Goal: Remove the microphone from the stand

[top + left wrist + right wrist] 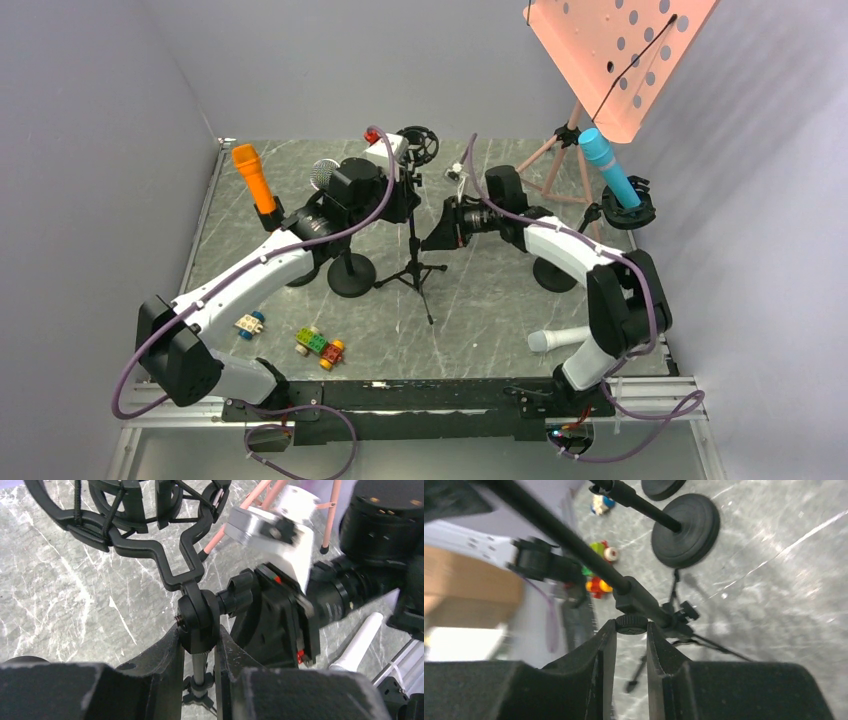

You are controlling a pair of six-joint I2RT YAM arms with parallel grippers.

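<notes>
The left tool [199, 641] is clamped on the swivel joint [196, 614] of the tripod stand [412, 250], just under its shock mount [150, 555]. The right tool [631, 632] is pinched shut on a small knurled knob [631, 623] on the same stand. The white microphone [560, 338] lies flat on the worktop [480, 300], well apart from both tools, near the right arm's base.
</notes>
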